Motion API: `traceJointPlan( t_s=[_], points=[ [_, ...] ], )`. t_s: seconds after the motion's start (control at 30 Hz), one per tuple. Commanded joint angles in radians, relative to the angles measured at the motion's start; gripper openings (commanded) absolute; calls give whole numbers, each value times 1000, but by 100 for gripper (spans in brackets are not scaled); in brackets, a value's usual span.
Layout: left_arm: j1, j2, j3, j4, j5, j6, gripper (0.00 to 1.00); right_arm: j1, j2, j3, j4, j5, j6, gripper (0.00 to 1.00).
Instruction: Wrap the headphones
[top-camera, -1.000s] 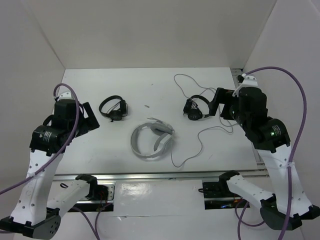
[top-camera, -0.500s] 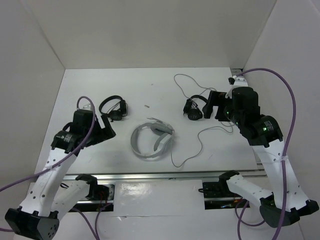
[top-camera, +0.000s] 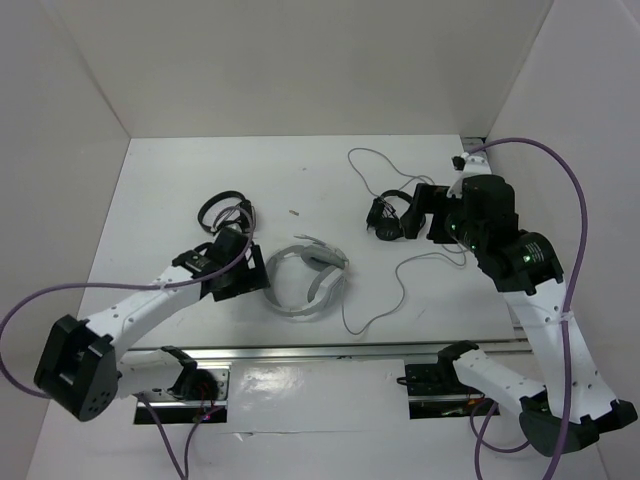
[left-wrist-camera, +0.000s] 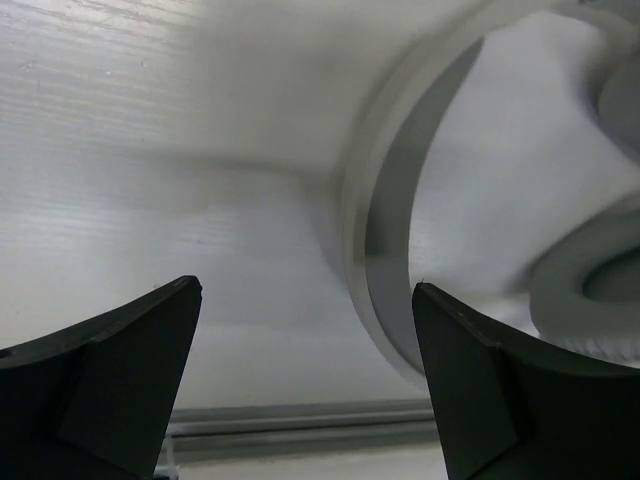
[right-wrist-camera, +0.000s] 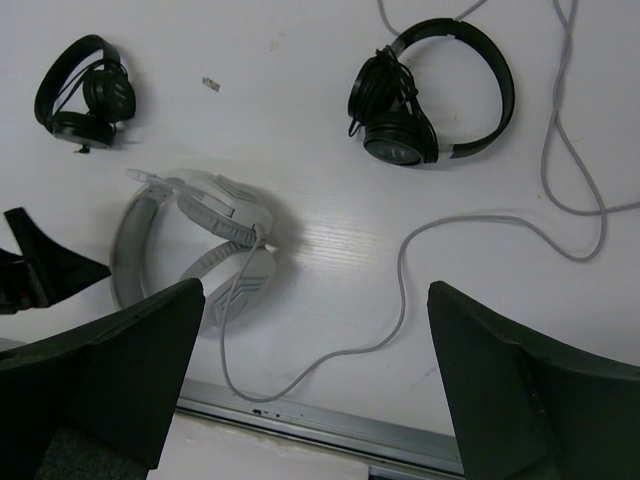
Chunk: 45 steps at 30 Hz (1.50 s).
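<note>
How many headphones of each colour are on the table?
Large light grey-white over-ear headphones: 1
Small black thin-banded headphones: 2, one on the left and one on the right
Total: 3

The white table (right-wrist-camera: 300, 60) bears the headphones (right-wrist-camera: 222, 215), a left black pair (right-wrist-camera: 108, 92) and a right black pair (right-wrist-camera: 400, 135).

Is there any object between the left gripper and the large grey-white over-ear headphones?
Nothing visible does. The open left gripper sits just left of the headband of the large grey-white over-ear headphones, with only bare white table between them. The small black thin-banded headphones lie farther back, off that path.
</note>
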Motion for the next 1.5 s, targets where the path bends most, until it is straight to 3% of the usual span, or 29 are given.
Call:
traceJointPlan(
  t_s=[0.0,0.2,0.3,0.47,0.6,0.63,0.67,0.7,0.83,0.93,1.03,1.07,1.17,1.27,1.33,1.43,1.47],
  points=[
    [-19,87,4,96,-95,-47,100,2,-23,-19,62,-36,-21,100],
    [-44,244,22,187,-143,-35,100,2,-43,-49,91,-66,-21,100],
    [-66,320,43,187,-163,-35,95,2,-43,-58,100,-84,-12,100],
    [-114,374,34,187,-207,-81,75,2,-52,-78,109,-84,-12,100],
    [-123,407,34,187,-207,-90,47,2,-52,-87,118,-84,-12,100],
    [-134,407,34,176,-218,-90,20,2,-52,-96,127,-84,-12,100],
    [-134,407,34,161,-218,-113,6,2,-52,-96,128,-93,-12,100],
    [-134,407,34,142,-232,-122,0,2,-52,-96,128,-93,-12,100],
    [-171,297,71,1,-314,-164,0,2,-70,-107,146,-106,-12,100],
    [-211,192,143,-167,-360,-185,0,2,-113,-156,198,-197,-12,100],
    [-223,62,273,-384,-451,-219,0,2,-209,-295,407,-399,16,100],
    [-232,36,313,-439,-474,-228,0,2,-230,-296,455,-400,32,100],
    [-232,-41,488,-613,-552,-237,0,2,-290,-430,645,-683,69,100],
    [-232,-54,638,-692,-565,-196,0,2,-337,-533,829,-848,138,100],
    [-232,-29,804,-767,-575,-169,0,2,-359,-659,1113,-978,271,100],
    [-232,5,991,-794,-575,-94,0,21,-371,-745,1350,-976,341,100],
    [-223,5,1030,-794,-575,-81,0,21,-353,-754,1350,-956,321,100]
  ],
)
